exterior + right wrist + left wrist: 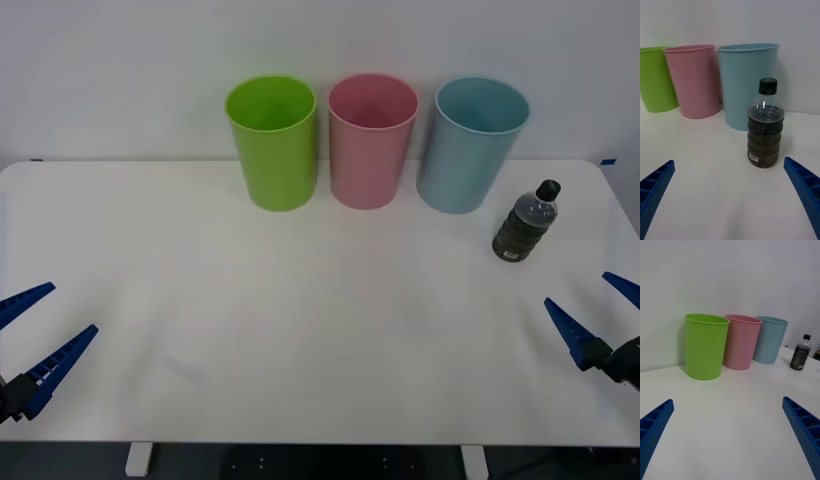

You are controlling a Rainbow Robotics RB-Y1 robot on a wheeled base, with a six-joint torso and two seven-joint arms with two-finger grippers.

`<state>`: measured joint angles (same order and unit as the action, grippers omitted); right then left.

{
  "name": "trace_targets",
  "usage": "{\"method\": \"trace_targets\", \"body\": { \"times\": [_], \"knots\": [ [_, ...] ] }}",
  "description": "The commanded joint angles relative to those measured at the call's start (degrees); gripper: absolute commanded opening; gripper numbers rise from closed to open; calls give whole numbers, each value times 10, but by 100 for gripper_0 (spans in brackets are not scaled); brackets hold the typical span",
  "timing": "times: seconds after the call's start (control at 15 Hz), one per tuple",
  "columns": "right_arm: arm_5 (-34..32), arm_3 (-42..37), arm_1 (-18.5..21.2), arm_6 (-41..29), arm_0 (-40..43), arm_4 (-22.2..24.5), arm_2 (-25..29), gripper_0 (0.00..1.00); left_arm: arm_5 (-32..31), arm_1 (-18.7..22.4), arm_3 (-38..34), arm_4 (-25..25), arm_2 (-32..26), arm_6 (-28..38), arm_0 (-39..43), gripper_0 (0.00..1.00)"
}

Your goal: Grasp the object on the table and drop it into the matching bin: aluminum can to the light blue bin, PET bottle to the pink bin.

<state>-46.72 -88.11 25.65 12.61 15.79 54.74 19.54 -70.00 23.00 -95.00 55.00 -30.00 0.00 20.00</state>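
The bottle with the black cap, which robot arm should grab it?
The right arm, probably. The bottle stands on the table's right side, straight ahead of the open right gripper. The left gripper waits at the far left edge.

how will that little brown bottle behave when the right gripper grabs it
The PET bottle stands upright, taller than wide, so a sideways nudge would probably tip it. Mostly full of dark liquid, it likely feels heavy for its size. Its ribbed clear wall may flex slightly.

Lime green bin [272,143], pink bin [371,140] and light blue bin [470,144] on a plain white counter [300,320], bottle [526,223] dark brown with black cap, pincer fingers [655,187] ribbed blue.
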Motion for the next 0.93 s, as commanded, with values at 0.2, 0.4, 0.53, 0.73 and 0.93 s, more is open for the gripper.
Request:
{"method": "trace_targets", "body": {
  "times": [0.2,0.4,0.53,0.73,0.93],
  "knots": [
    [26,96,-1,37,-74,5,-23,100,0,0,0,0,0,0,0,100],
    [56,130,-2,45,-109,12,-35,100,0,0,0,0,0,0,0,100],
    [63,162,-6,51,-138,17,-37,100,0,0,0,0,0,0,0,100],
    [76,209,-19,59,-183,31,-37,100,0,0,0,0,0,0,0,100],
    [108,232,-31,67,-214,49,-37,100,0,0,0,0,0,0,0,100]
  ]
}}
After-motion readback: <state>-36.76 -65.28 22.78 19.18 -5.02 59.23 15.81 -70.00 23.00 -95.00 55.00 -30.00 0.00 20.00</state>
